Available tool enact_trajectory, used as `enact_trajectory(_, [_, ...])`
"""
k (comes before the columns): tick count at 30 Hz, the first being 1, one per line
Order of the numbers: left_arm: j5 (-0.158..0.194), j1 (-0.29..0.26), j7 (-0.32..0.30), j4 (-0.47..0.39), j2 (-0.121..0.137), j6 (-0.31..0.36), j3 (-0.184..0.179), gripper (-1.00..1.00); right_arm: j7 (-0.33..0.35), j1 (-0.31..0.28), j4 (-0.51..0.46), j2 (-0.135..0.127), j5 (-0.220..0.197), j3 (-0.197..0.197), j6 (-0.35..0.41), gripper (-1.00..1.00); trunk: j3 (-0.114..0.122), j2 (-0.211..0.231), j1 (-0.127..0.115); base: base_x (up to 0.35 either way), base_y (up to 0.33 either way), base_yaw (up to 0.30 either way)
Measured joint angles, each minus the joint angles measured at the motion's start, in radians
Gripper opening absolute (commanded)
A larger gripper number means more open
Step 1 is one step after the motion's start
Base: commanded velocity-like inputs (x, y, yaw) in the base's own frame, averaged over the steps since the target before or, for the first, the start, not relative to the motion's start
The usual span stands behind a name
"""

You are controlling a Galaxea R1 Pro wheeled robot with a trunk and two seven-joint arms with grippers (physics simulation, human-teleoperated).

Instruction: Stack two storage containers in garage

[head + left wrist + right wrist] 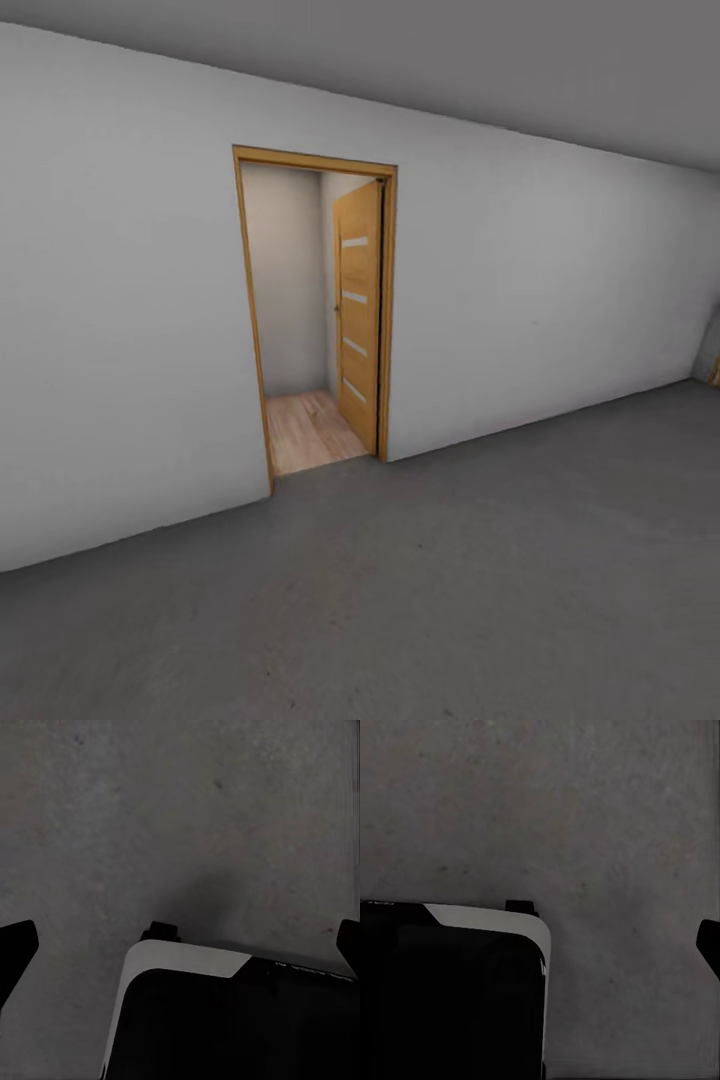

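Observation:
The two storage containers are out of view. I stand in the garage, on its dark grey concrete floor (450, 600), facing a pale grey wall (120, 330). My left gripper (180, 945) hangs open over the concrete, its dark fingertips (15, 945) at both edges of the left wrist view with nothing between them. My right gripper (540, 945) is also open and empty. One of its fingertips (709, 945) shows at the edge of the right wrist view, and the other is lost against my dark base.
A wood-framed doorway (315, 310) stands ahead, its door (358, 320) swung inward on the right. Light wood planks (305, 430) lie beyond it. My black and white base (240, 1027) sits under both grippers. Open concrete stretches to the right.

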Motion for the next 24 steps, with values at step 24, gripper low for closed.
enact_trajectory(24, [0.002,0.000,0.000,0.000,-0.001,0.010,0.000,1.00,0.000,0.000,0.000,-0.001,0.009,0.003,0.000,1.00,0.000,0.000,-0.001,0.297,0.000,-0.065])
